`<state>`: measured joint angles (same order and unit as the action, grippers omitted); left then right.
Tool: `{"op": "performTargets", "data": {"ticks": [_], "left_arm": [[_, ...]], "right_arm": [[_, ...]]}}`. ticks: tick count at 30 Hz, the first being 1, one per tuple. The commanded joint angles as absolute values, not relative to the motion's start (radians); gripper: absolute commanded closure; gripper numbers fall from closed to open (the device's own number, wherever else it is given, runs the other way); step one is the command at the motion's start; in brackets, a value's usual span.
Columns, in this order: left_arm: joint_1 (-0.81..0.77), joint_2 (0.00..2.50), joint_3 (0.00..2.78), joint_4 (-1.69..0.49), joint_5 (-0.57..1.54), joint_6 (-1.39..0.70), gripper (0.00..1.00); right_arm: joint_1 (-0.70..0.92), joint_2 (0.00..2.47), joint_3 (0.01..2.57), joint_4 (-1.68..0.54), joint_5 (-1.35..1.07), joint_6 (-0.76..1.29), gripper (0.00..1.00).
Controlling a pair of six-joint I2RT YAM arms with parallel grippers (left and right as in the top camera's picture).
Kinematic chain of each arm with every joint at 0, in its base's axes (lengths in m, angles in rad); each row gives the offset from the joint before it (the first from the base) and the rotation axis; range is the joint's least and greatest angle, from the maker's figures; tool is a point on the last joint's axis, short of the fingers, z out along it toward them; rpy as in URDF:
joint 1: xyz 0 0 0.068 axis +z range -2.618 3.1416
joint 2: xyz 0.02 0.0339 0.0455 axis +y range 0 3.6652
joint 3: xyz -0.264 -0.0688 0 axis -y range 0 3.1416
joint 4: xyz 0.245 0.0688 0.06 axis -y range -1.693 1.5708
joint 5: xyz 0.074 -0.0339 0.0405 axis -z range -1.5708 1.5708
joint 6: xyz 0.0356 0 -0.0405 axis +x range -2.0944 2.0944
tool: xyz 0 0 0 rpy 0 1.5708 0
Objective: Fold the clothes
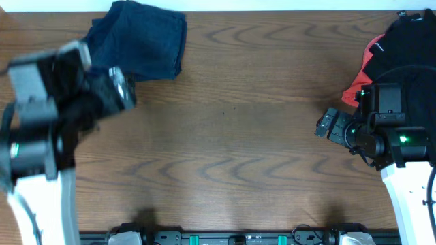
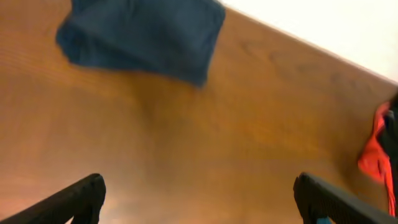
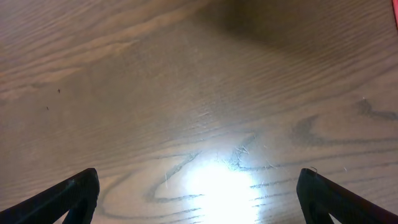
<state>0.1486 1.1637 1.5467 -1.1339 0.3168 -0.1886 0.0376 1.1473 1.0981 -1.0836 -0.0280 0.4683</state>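
Surface: A brown wood-grain table (image 1: 231,150) was seen, bare across its middle.
Finished piece: A navy garment (image 1: 146,41) lay folded at the far left of the table, untouched by either arm.
Work left: A pile of black and red clothes (image 1: 398,47) was heaped at the far right edge, just behind the right arm.
Step in hand: Fetching the next garment from that pile was judged to be due.
Doing it well: A single layer would best be pinched at an edge, drawn to the bare middle and laid flat before any fold was made.
Left gripper (image 2: 199,202): The jaws were spread wide, and nothing was held or touched.
Right gripper (image 3: 199,196): It was likewise parted wide over bare wood, and nothing was held.
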Motion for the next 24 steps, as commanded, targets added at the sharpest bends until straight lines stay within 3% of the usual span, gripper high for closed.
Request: {"op": "performTargets", "data": {"ticks": [1, 9, 24], "left_arm": [[0.152, 1.083, 1.541, -1.227, 0.326, -0.137, 0.02], [0.152, 0.91, 1.541, -1.458, 0.332, -0.207, 0.02], [0.152, 0.855, 1.541, -1.494, 0.329, -0.207, 0.02]], "right_arm": [[0.042, 1.145, 1.104, -1.085, -0.027, 0.486, 0.01], [0.042, 1.145, 1.104, -1.085, -0.027, 0.486, 0.01], [0.042, 1.145, 1.104, -1.085, -0.027, 0.485, 0.01]]}}
